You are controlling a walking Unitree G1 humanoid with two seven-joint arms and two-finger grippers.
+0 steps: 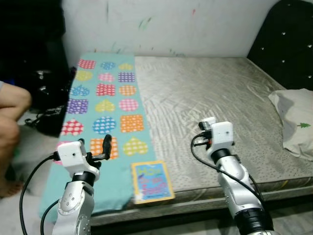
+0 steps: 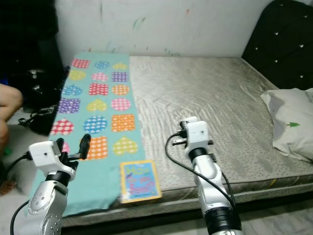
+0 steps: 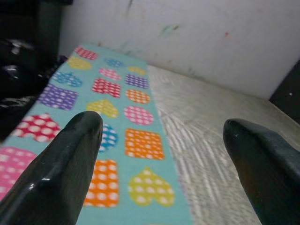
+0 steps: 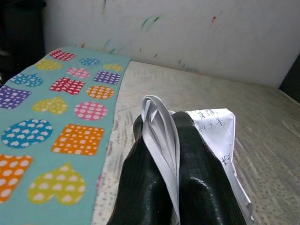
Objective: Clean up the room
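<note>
- The right gripper is clenched on a folded white paper with handwriting; the sheet is pinched between both black fingers and sticks out past their tips.
- It hangs over the bare grey mattress, beside the edge of the turquoise patterned cloth.
- The left gripper is spread wide, grasping nothing, above that cloth's near end.
- A colourful book lies at the mattress's front edge, between the two arms.
- A white pillow rests at the mattress's right side, near the black headboard.
</note>
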